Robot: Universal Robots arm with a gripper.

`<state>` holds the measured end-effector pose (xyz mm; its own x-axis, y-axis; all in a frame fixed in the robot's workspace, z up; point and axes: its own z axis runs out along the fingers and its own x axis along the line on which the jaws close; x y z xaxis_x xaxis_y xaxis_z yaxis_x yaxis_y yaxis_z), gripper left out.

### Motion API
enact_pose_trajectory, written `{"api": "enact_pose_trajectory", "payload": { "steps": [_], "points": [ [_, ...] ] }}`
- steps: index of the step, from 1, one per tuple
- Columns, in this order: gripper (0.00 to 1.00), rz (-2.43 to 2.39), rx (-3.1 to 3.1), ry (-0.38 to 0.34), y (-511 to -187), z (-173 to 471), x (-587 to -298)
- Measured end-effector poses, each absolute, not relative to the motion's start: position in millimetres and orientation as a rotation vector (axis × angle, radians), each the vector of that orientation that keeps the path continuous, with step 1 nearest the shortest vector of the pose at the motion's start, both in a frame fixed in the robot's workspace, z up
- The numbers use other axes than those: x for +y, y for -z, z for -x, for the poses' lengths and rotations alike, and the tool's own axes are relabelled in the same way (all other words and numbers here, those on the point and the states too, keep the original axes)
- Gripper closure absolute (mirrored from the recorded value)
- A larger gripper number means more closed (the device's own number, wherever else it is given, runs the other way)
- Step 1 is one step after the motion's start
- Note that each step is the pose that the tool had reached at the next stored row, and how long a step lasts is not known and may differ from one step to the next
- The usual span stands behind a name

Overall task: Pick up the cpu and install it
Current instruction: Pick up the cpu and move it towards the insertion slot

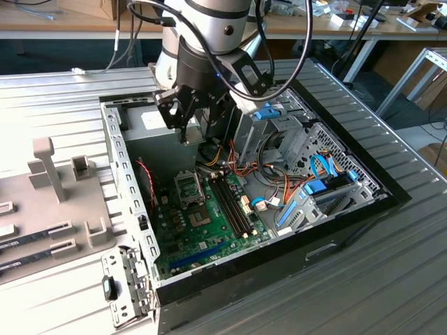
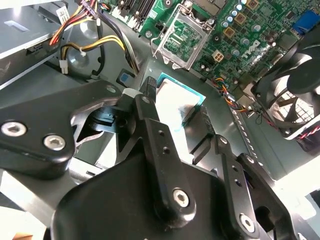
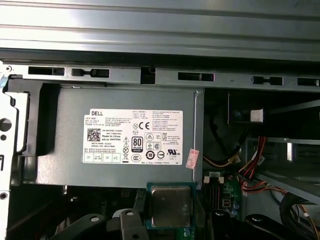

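Observation:
The cpu point(image 2: 175, 100), a small flat square chip with a silvery top and green rim, sits between the two black fingers of my gripper point(image 2: 176, 109), which is shut on it. In the first wrist view the cpu point(image 3: 171, 204) faces the camera with my gripper point(image 3: 172, 222) clamping its sides. In the exterior view my gripper point(image 1: 186, 134) hangs inside the open computer case, above the far end of the green motherboard point(image 1: 209, 223). The open cpu socket point(image 2: 182, 37) with its raised metal frame lies a short way beyond the chip, also visible as the socket point(image 1: 188, 187) below the gripper.
A grey power supply point(image 3: 125, 135) stands close behind the gripper. Bundled coloured cables point(image 2: 95, 30), a black fan point(image 2: 295, 85), memory slots point(image 1: 234, 206) and a drive cage point(image 1: 279, 129) crowd the case. The case wall point(image 1: 122, 174) rises on the exterior view's left.

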<state>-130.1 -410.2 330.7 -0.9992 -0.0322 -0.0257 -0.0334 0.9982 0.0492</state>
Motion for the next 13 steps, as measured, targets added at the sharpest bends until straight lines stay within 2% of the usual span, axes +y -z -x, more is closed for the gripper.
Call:
{"api": "enact_pose_trajectory", "payload": {
  "steps": [8, 11, 13],
  "points": [
    [0.53, 0.053, 3.116, -0.074, -339, 130, -415],
    [0.53, 0.054, 3.117, -0.040, -338, 130, -420],
    [0.53, 0.054, 3.118, 0.024, -339, 130, -423]
  ]
}}
